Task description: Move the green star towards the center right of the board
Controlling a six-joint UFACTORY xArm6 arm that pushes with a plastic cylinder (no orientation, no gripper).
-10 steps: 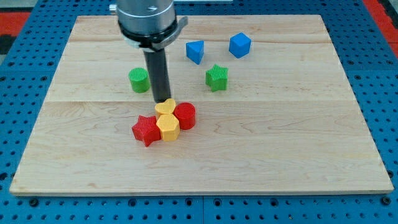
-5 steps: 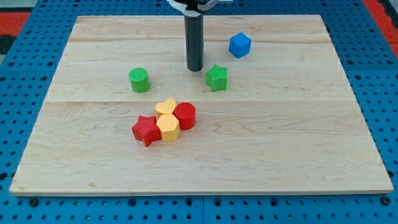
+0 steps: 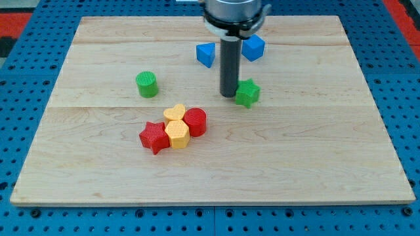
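The dark rod's lower end, the tip (image 3: 228, 95), rested on the pale wooden board (image 3: 315, 144), touching the left side of the ribbed green star block (image 3: 247, 92). The arm carried no jaws, only this rod. The star lay a little right of the board's middle, in its upper half. A blue triangular block (image 3: 206, 54) and a blue cube (image 3: 253, 47) stood above. A green cylinder (image 3: 147, 84) sat well to the left. Lower down clustered a red star (image 3: 154, 137), a yellow hexagonal block (image 3: 177, 134), a yellow heart (image 3: 174, 113) and a red cylinder (image 3: 195, 122).
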